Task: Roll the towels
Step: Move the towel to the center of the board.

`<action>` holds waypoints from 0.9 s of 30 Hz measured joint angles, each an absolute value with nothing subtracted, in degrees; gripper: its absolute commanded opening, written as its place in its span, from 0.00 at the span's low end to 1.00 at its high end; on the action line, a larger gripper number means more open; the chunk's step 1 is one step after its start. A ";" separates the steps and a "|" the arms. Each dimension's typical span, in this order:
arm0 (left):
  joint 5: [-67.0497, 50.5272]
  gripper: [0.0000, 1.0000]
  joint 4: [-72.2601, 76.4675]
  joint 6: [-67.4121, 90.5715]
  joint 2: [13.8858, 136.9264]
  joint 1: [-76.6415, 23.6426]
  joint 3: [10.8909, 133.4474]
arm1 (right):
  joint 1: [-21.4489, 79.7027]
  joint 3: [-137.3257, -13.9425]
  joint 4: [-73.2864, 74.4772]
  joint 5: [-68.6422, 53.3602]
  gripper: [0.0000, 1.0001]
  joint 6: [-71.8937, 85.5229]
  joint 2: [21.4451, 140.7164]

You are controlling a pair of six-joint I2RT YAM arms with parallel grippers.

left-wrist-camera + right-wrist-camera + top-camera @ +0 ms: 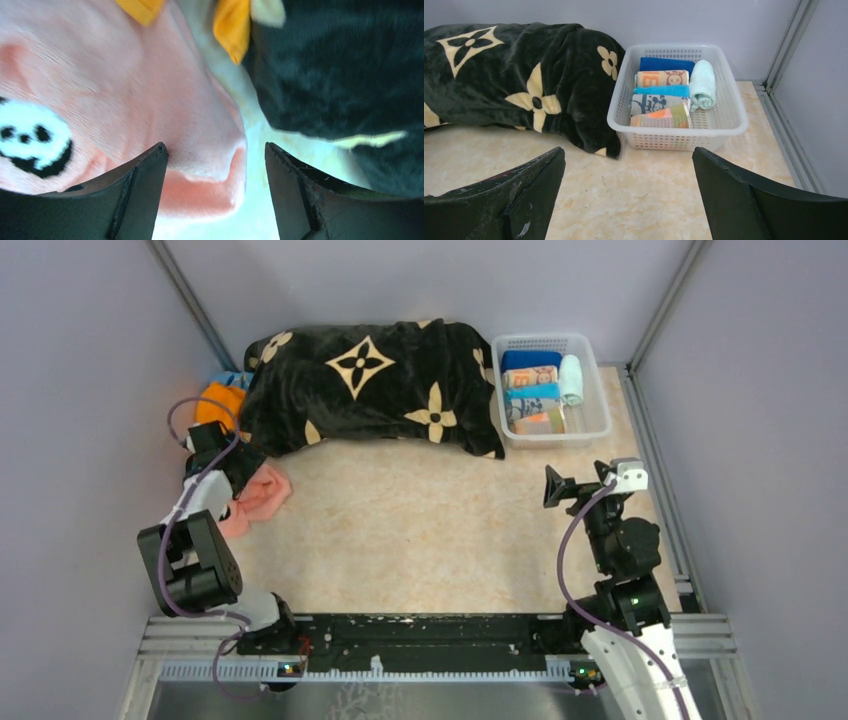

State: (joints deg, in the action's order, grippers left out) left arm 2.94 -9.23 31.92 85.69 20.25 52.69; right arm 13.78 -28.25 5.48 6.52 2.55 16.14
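L gripper (215,147) spread wide, empty, over pink towel (125,90); blanket (340,65) crowds beside; R gripper (629,150) spread, empty.

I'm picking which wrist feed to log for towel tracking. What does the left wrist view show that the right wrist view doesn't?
Left wrist only: a pink towel with a black-and-white panda-like patch, right in front of the open jaws of the left gripper, plus orange towel corners. Right wrist only: the white basket holding rolled towels, seen past the right gripper, jaws open. Both: the black flowered blanket and the pale tabletop.
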 measured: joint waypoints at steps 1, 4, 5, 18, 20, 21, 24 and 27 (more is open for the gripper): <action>2.81 0.77 -9.39 31.92 85.23 19.20 51.92 | 13.78 -28.12 5.43 6.37 0.99 2.55 16.10; 2.63 0.74 -10.04 31.97 85.82 16.45 49.98 | 13.78 -27.79 5.41 6.26 0.99 2.55 16.10; 2.50 0.71 -10.41 32.01 86.67 15.70 49.65 | 13.78 -27.75 5.43 6.17 0.99 2.55 16.10; -0.47 0.12 -11.97 34.37 90.04 1.78 49.80 | 13.98 -27.75 5.39 5.80 0.99 2.57 16.01; -1.80 0.17 -12.40 35.97 86.67 -4.25 49.80 | 14.04 -27.75 5.39 5.61 0.99 2.57 15.97; -2.31 0.19 -12.45 36.91 84.51 -7.53 49.80 | 14.04 -27.75 5.37 5.39 0.99 2.59 15.92; -3.01 0.33 -11.97 39.33 78.67 -16.80 49.91 | 14.11 -27.75 5.41 4.47 0.99 2.79 15.92; -4.14 0.50 -10.61 40.77 75.64 -25.54 51.27 | 14.11 -27.94 5.43 3.18 0.99 3.51 16.71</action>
State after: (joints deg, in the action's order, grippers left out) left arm -4.14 -10.61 40.77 75.64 -25.54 51.27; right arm 14.11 -27.94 5.43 3.18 3.51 16.71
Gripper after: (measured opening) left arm 0.373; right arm 0.987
